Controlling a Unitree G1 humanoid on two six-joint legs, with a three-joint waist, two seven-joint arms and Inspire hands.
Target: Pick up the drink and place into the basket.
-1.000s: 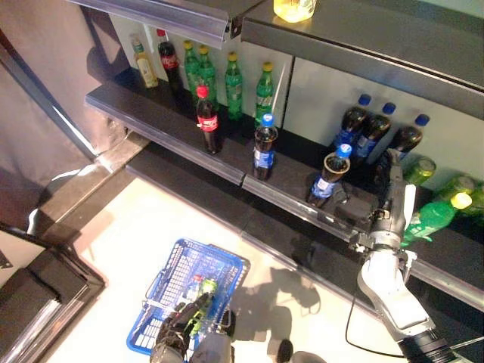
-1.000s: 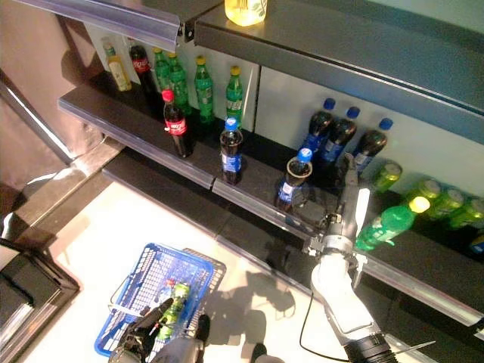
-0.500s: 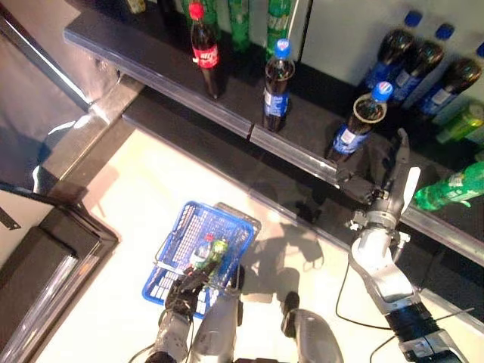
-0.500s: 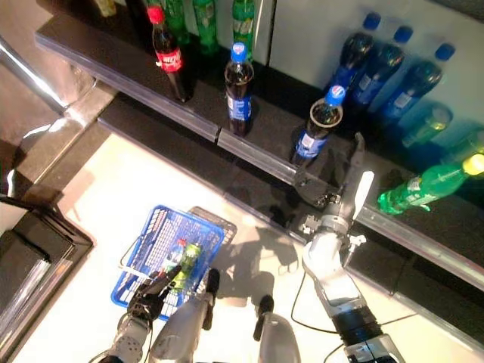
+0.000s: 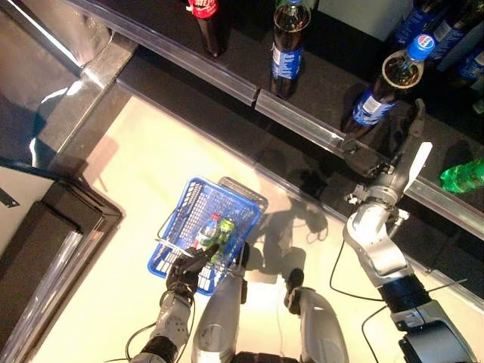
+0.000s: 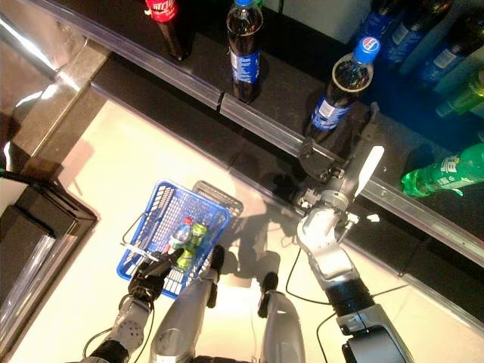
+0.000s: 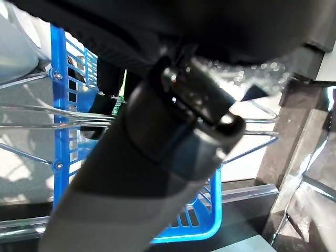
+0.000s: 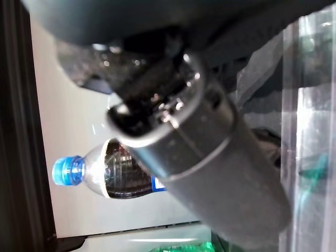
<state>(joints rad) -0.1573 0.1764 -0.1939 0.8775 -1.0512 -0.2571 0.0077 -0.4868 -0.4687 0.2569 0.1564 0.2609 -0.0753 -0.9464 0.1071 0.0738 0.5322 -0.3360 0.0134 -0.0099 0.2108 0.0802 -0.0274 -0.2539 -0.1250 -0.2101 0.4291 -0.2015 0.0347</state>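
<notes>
From the left eye view, the right hand [image 5: 398, 168] comes down with straight, relaxed fingers just beside a blue-capped cola bottle [image 5: 382, 93] on the dark shelf [image 5: 227, 72], holding nothing; to take this drink well, the fingers should wrap its middle below the shoulder, then lift it straight up clear of the shelf's metal lip. From the right eye view, the left hand [image 6: 147, 277] grips the wire handle of the blue basket [image 6: 144, 231], which hangs over the pale floor [image 6: 91, 151] and already carries two small bottles. The left wrist view shows blue mesh and wire handles past the hand. The right wrist view shows the cola bottle close by, not touched. A green bottle [image 6: 446, 172] stands upright further along the shelf
</notes>
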